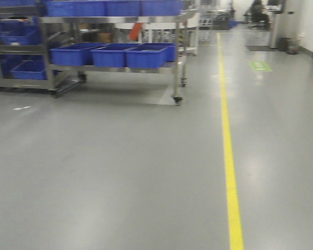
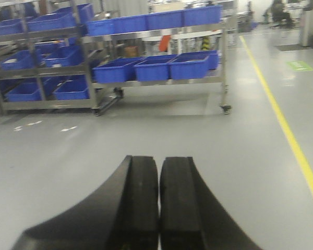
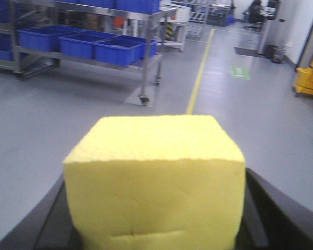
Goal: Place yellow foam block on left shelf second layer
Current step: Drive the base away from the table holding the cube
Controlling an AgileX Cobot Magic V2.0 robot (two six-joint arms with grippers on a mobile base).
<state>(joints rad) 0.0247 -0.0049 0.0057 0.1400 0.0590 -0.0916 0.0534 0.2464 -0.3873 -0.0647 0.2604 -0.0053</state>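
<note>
Yellow spongy foam block [image 3: 154,177] is sitting clamped in the right gripper [image 3: 157,221]. Left gripper [image 2: 159,203] is holding its fingers together, empty. Steel shelf [image 1: 115,20] is standing well away, unreached.

One yellow foam block [image 3: 156,177], one yellow floor line [image 1: 227,135] — and three blue bins [image 1: 108,56], perhaps more, low on the cart [image 1: 176,73].

Spongy, pitted yellow foam block [image 3: 154,177]; glossy floor [image 1: 120,172].
</note>
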